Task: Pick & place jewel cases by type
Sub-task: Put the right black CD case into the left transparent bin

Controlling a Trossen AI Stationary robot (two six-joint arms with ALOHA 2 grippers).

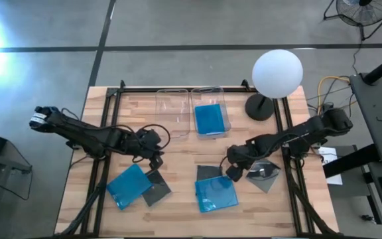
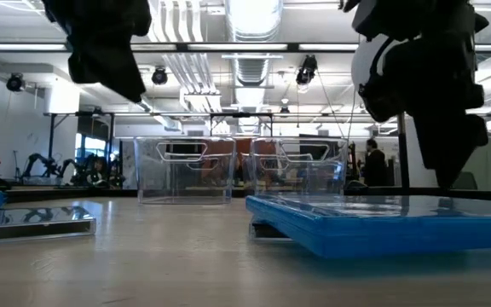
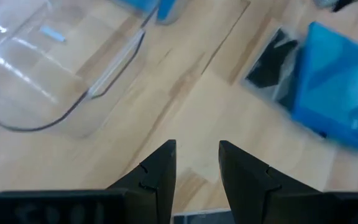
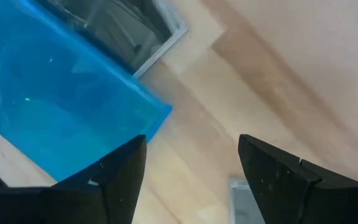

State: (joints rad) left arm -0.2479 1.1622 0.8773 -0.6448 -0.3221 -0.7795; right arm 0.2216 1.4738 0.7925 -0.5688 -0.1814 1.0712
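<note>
Two grippers hover empty, the left gripper (image 1: 156, 159) with fingers narrowly parted, the right gripper (image 1: 233, 174) spread wide beside a blue jewel case (image 1: 215, 194) half hiding a dark case (image 1: 208, 172) beneath

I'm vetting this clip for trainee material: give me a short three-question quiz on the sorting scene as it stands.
1. True or false: the right clear rectangular plastic bin holds a translucent blue jewel case, while the left clear rectangular plastic bin holds none.
2. How many blue cases lie on the wooden table outside the bins? A) one B) two C) four
3. Fill in: the right gripper hovers with fingers ___ beside the blue case that overlaps a dark grey case.

Key: 1 true; 2 B, that blue case and another near the left gripper; 3 open.
</note>
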